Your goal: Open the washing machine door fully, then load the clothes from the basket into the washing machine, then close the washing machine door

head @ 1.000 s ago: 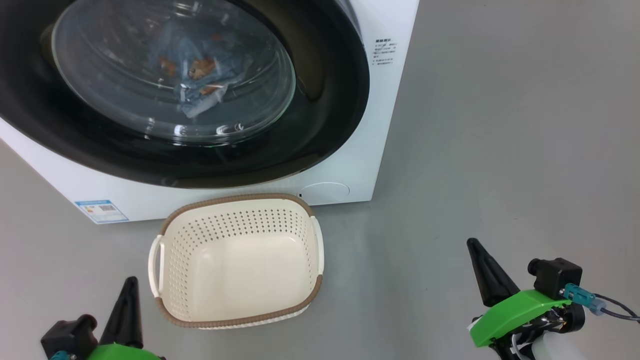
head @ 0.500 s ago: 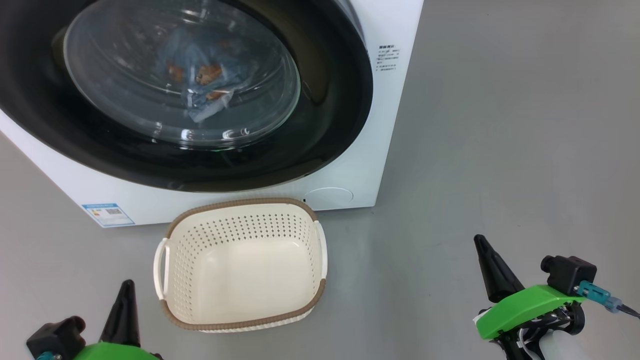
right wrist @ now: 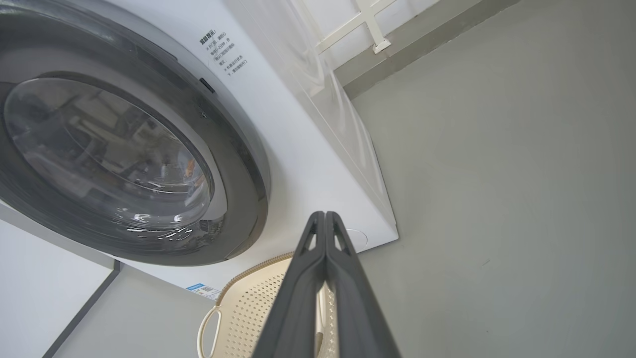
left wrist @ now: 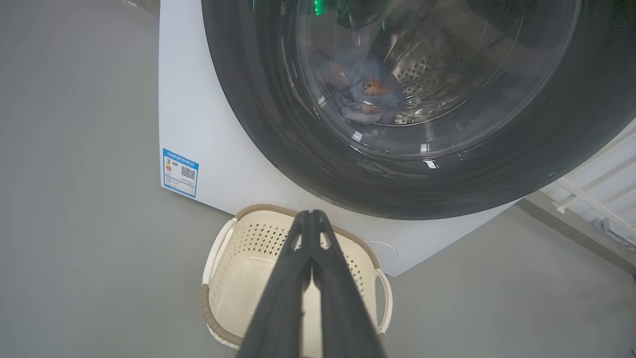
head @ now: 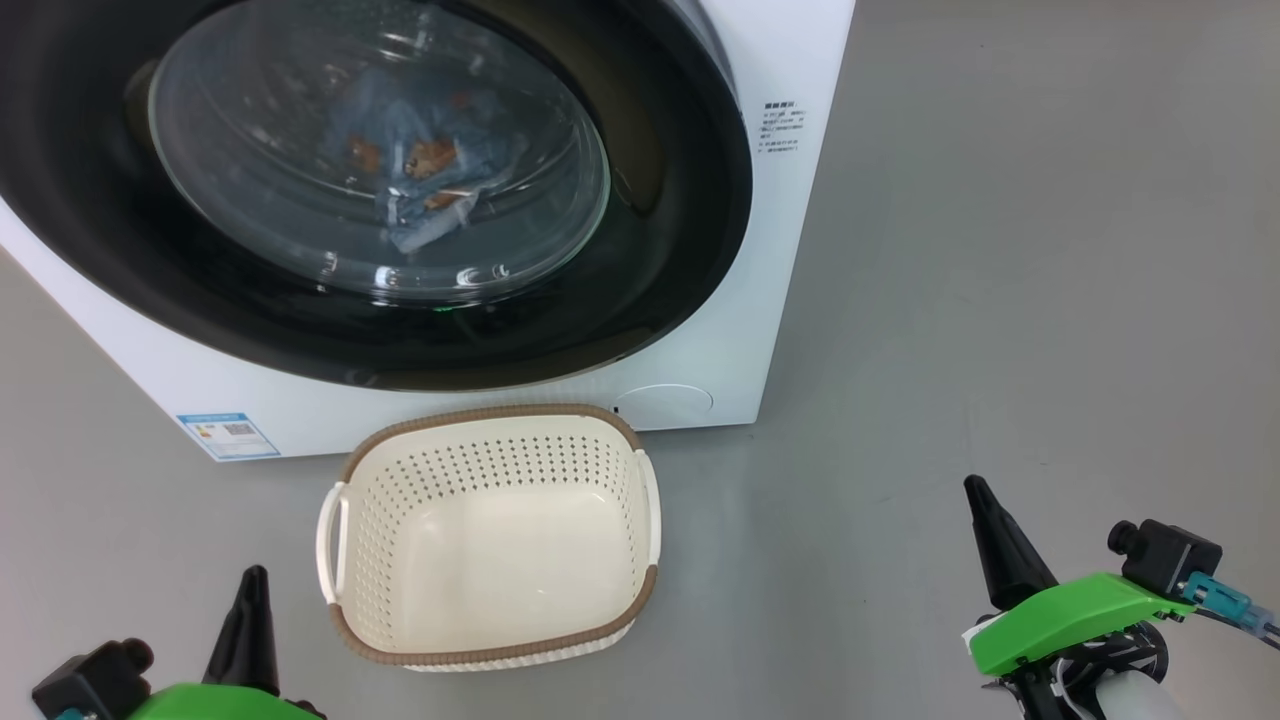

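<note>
White machine [head: 790,250] has slid a little rightward and down across the head view over the last second. The basket and floor slid with it, so we read that as our camera turning, not things moving. Its door [head: 680,200], ahead of and above the left claw [head: 254,580] and the right claw [head: 980,500], sits flush in the front, closed. Just to the right of the left claw and well to the left of the right one, the basket [head: 500,412] stands empty. Behind the glass lie the clothes [head: 420,170], blue with orange prints. Both claws are clenched on nothing, held low and back. We judge the task finished.
</note>
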